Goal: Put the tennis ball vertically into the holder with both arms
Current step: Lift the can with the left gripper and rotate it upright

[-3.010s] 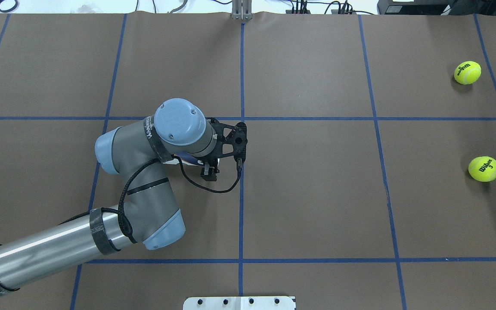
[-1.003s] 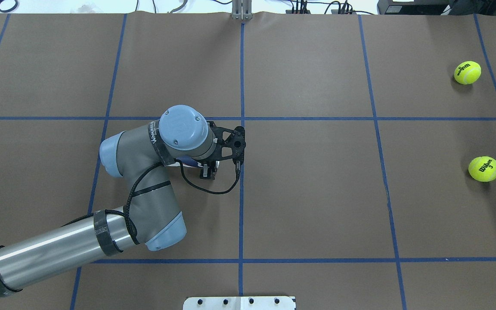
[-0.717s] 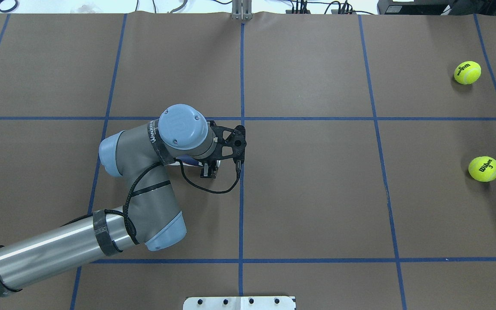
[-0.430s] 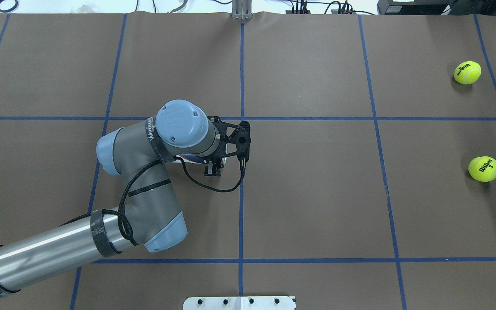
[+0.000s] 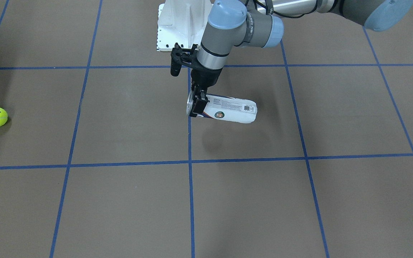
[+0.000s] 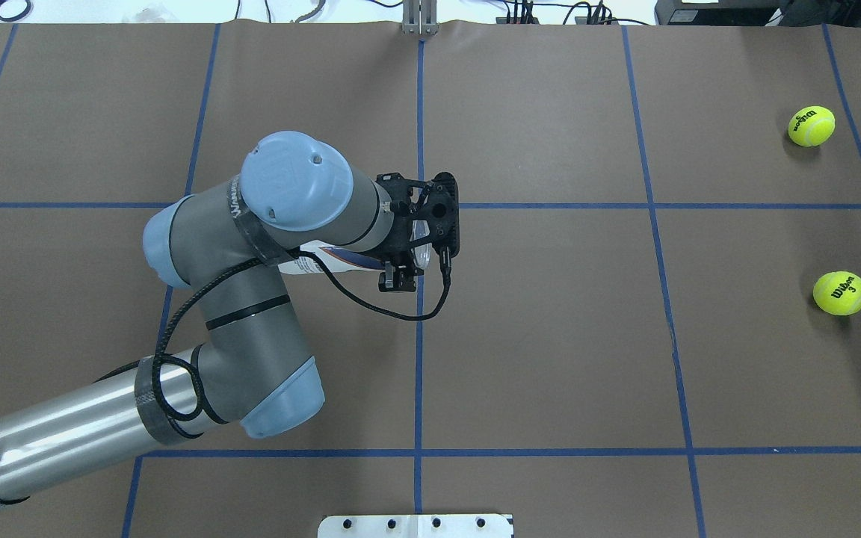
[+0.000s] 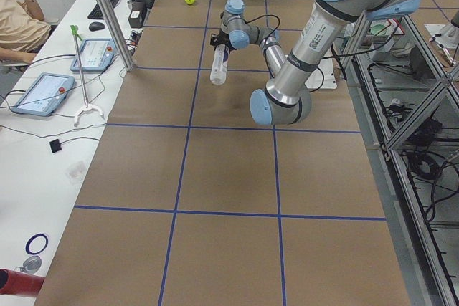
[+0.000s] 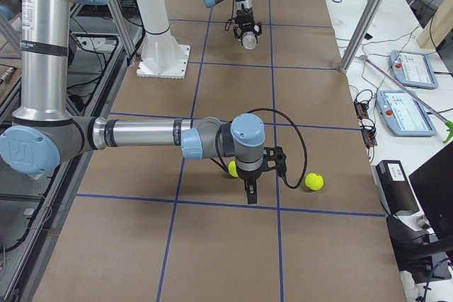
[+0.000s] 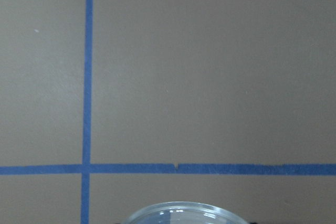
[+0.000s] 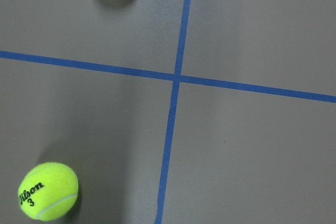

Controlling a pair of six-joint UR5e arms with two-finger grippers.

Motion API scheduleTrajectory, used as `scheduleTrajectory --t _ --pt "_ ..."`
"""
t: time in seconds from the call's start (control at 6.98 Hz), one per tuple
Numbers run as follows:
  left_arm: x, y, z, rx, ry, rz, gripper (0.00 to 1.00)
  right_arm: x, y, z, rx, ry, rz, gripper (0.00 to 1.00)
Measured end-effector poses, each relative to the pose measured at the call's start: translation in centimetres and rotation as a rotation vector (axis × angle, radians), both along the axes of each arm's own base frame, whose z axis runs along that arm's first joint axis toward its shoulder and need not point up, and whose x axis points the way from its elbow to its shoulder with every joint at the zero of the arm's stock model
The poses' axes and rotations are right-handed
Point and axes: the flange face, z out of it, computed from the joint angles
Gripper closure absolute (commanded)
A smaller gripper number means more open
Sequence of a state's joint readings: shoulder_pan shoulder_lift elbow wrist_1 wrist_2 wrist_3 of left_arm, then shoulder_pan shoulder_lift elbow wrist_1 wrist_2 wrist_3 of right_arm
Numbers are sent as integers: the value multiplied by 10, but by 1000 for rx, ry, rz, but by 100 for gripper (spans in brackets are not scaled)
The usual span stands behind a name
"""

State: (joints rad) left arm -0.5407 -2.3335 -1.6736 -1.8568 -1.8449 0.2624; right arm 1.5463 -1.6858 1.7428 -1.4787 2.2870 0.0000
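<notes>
Left hand (image 5: 196, 106) clamped at holder (image 5: 232, 111) rim end. Clear can, white-navy label, base toward 3 o'clock in front view. Right hand (image 8: 249, 194): empty, open or closed cannot tell.

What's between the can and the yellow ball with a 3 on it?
Only bare brown paper crossed by blue tape lines lies between the holder and the tennis ball, in the overhead view.

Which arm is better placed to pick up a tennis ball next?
Right. Right end effector hangs beside a fuzzy yellow-green tennis ball; left end effector grips the clear plastic can.
</notes>
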Motion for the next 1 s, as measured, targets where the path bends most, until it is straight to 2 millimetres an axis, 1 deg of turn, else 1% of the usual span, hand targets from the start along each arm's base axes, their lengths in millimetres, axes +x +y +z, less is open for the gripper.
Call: scheduleTrajectory --t 0.14,0.29,0.57,0.72,0.86,1.0 --pt "-16 1 -22 -25 102 17 29 0 0 0 0 0 0 0" --pt "-29 3 -39 -43 216 19 29 0 0 0 -1 0 0 0" --pt "-47 14 -64 -73 444 21 29 0 0 1 -2 0 0 0" --pt "-54 20 -72 -93 559 29 29 0 0 0 -2 -1 0 0" --pt "-58 23 -73 -112 667 40 29 0 0 0 -2 -1 0 0" --pt "-58 21 -69 -112 770 40 29 0 0 0 -2 -2 0 0"
